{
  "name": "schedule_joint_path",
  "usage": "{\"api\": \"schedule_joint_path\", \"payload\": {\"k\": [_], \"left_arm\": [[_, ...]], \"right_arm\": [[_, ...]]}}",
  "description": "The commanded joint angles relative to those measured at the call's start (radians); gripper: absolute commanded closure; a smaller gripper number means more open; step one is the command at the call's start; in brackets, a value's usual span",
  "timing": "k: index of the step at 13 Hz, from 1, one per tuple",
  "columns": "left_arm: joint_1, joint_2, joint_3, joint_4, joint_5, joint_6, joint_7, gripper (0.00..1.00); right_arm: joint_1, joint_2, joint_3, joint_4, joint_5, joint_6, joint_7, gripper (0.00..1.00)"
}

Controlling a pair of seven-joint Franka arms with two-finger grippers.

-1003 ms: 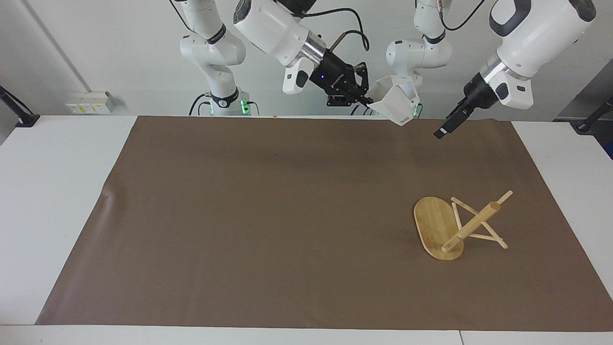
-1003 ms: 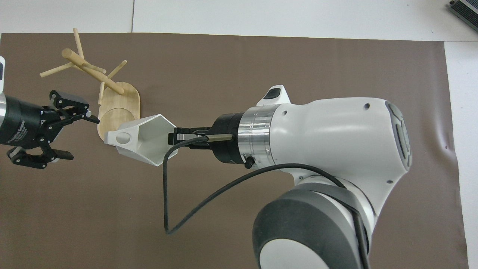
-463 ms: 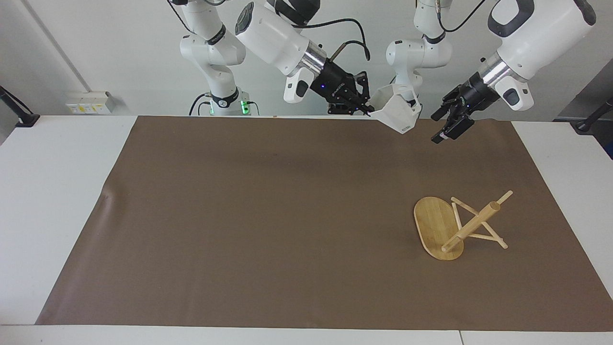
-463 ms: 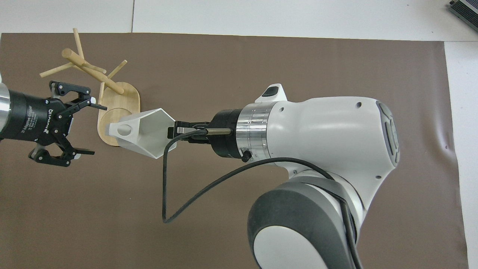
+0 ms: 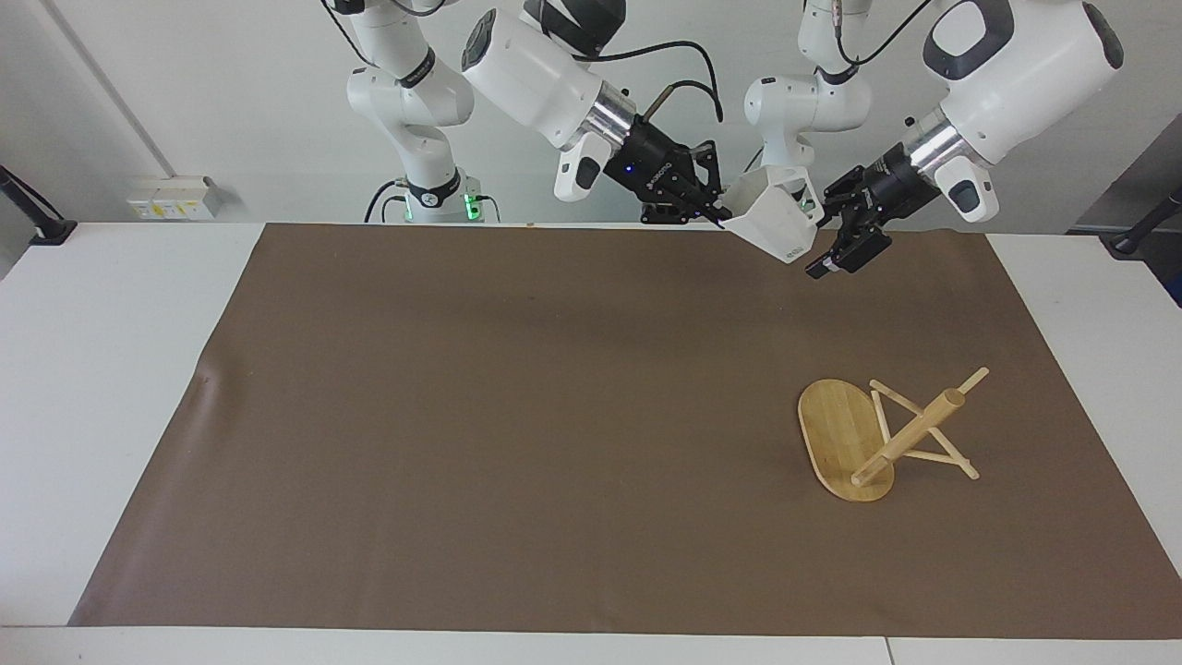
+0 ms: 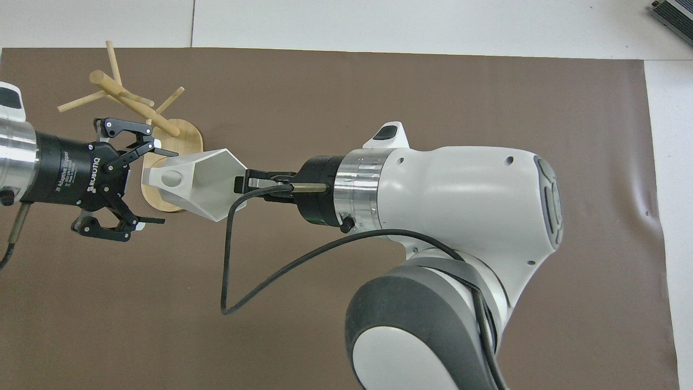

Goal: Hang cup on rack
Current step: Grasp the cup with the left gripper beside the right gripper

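Observation:
The white faceted cup [image 5: 774, 222] [image 6: 203, 181] hangs in the air over the mat near the rack, tilted, handle end toward the left arm. My right gripper [image 5: 716, 215] [image 6: 241, 184] is shut on its rim. My left gripper [image 5: 834, 247] [image 6: 161, 188] is open, its fingers spread either side of the cup's handle end; I cannot tell whether they touch it. The bamboo rack [image 5: 840, 439] [image 6: 184, 142] stands upright on the mat toward the left arm's end, pegs up in the air.
A brown mat [image 5: 462, 416] covers most of the white table [image 5: 92, 369]. The right arm's bulky wrist [image 6: 460, 195] hangs over the mat's middle, with a black cable [image 6: 233, 260] looping below it.
The left gripper has swung in toward the cup until its open fingers flank the handle end. The right arm has carried the cup slightly toward the left arm. The rack has not moved.

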Motion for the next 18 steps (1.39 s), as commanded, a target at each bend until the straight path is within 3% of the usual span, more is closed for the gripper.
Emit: {"api": "schedule_joint_path", "payload": {"k": [1,18], "left_arm": [[-0.01,-0.028,0.01,-0.028,-0.041,0.025,-0.013,0.0],[-0.013,-0.036,-0.005,-0.061,-0.125,0.117,-0.099,0.0]], "right_arm": [[-0.011,0.005,0.018,-0.003,0.025,0.024,0.013,1.0],[-0.011,0.005,0.018,-0.001,0.025,0.026,0.017,1.0]]}}
